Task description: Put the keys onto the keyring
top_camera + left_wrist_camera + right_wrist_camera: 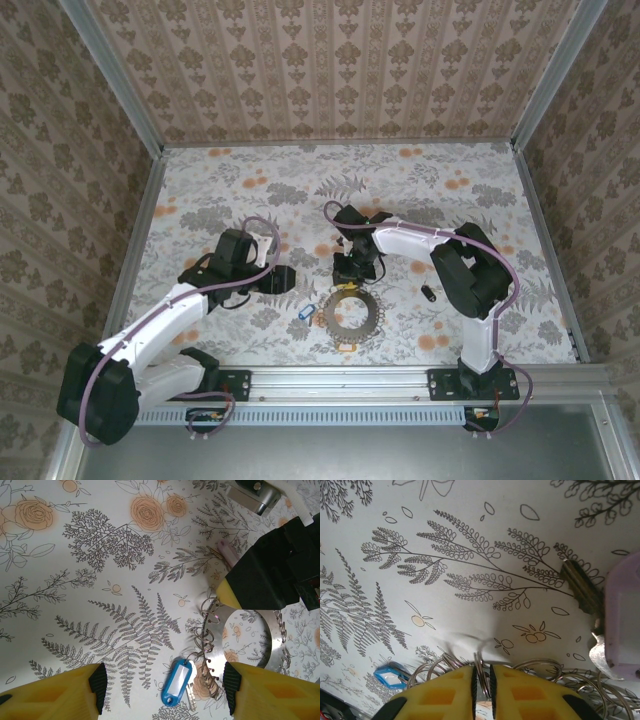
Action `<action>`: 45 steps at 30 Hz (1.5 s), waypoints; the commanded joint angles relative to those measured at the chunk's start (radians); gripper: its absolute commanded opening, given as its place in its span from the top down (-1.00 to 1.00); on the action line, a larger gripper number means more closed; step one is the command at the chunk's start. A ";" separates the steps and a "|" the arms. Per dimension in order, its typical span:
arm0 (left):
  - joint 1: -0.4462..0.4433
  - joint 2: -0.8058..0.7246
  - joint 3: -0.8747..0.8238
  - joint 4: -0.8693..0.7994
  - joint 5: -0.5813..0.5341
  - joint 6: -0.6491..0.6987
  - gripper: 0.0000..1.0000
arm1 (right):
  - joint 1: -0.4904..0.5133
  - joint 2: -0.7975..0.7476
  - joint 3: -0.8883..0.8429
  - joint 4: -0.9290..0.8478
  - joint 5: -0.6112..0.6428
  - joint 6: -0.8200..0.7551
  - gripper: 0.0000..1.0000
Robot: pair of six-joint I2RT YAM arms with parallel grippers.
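Observation:
The keyring (350,313), a flat toothed grey hoop hung with wire loops, lies on the floral table (250,180) between the arms. Its blue clip (306,311) sits at its left and its yellow tag (347,345) at its near edge. My right gripper (352,275) stands over the hoop's far rim. In the right wrist view this gripper (482,680) is closing on one thin wire loop of the keyring (479,660). The tiny black-headed key (428,293) lies alone to the right. My left gripper (283,280) hangs open left of the hoop, and in its wrist view its fingers (98,687) stand either side of the blue clip (177,682) and the hoop's edge (214,640).
A lilac tag (620,620) with a metal key blade (580,587) lies just beyond the right fingers. Patterned walls close in the table on three sides. A metal rail (340,382) carrying both arm bases runs along the near edge.

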 commanded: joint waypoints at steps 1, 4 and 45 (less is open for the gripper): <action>0.010 -0.010 -0.011 0.014 0.017 -0.006 -0.31 | 0.007 0.017 -0.027 -0.001 -0.018 0.017 0.67; 0.012 -0.008 -0.013 0.015 0.019 -0.009 -0.31 | 0.007 0.012 -0.035 0.013 -0.026 0.017 0.71; -0.099 -0.074 0.159 0.213 0.349 0.348 -0.26 | 0.011 -0.891 -0.669 1.080 -0.109 -0.709 1.00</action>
